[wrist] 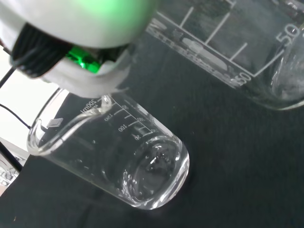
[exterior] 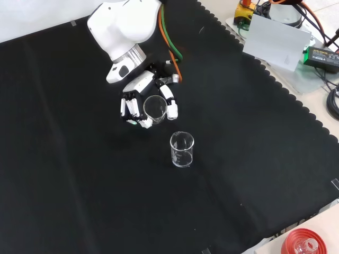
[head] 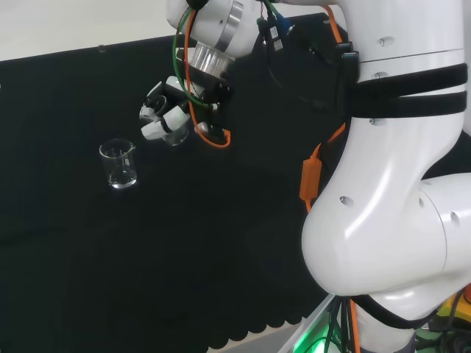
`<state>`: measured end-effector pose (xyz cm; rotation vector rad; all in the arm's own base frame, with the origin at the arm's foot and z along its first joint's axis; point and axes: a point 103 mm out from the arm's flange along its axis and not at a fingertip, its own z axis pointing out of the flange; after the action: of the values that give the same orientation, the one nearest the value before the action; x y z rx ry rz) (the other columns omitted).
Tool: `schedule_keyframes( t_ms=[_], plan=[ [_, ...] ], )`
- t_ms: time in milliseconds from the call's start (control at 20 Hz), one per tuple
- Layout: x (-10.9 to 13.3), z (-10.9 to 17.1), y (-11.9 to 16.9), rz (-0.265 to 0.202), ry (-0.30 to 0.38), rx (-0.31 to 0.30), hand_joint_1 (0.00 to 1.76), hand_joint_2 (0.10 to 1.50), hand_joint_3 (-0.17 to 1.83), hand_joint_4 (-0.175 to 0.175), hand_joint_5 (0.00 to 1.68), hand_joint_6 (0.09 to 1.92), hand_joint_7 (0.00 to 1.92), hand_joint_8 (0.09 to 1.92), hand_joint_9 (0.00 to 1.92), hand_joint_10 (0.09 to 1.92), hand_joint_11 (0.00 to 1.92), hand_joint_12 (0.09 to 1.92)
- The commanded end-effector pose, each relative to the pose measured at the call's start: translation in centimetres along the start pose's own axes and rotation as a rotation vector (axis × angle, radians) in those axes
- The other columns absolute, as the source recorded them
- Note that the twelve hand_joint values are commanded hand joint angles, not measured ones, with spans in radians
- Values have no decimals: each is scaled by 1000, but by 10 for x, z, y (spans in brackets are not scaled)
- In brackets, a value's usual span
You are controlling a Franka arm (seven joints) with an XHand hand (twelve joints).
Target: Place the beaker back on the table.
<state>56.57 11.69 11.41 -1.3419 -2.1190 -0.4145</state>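
The hand (exterior: 139, 91) is curled round a small clear beaker (exterior: 154, 107), held tilted above the black cloth with its mouth facing the front camera. In the head view the hand (head: 168, 112) grips that beaker (head: 175, 134) from above. A second clear beaker (exterior: 181, 150) stands upright on the cloth just in front of the hand in the front view, and to the hand's lower left in the head view, beaker (head: 119, 163). The wrist view has the held beaker's graduated wall (wrist: 237, 42) close up, the standing beaker (wrist: 118, 156) past it, and a blurred white part of the hand (wrist: 71, 28).
The cloth's scalloped edge (exterior: 296, 100) runs along the right of the front view. Beyond it lie a white box (exterior: 278, 42) and a dark power unit (exterior: 320, 55). A red ribbed stand (exterior: 302, 244) sits at the bottom right corner. The arm's white links (head: 390, 184) rise at the head view's right.
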Motion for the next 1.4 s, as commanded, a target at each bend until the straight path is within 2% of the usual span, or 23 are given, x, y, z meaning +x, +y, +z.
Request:
schedule_keyframes(
  t_ms=[50, 200, 400, 900, 1400],
  plan=[
    [-7, 6, -1, -2, 5, -15, 1313, 494, 841, 34, 1353, 573, 1679, 87, 1211, 385, 711, 1152],
    [-9, 10, -1, -9, 8, -34, 1312, 496, 837, 35, 1353, 571, 1678, 87, 1213, 380, 734, 1142],
    [-10, 14, 2, -16, -14, -30, 1312, 497, 836, 35, 1354, 570, 1677, 87, 1213, 378, 744, 1138],
    [-22, 26, 5, 1, 17, -25, 1312, 498, 834, 35, 1353, 571, 1677, 87, 1212, 375, 752, 1133],
    [-27, 28, 5, -7, 41, -39, 1312, 499, 833, 35, 1353, 570, 1676, 87, 1213, 374, 754, 1130]
  ],
)
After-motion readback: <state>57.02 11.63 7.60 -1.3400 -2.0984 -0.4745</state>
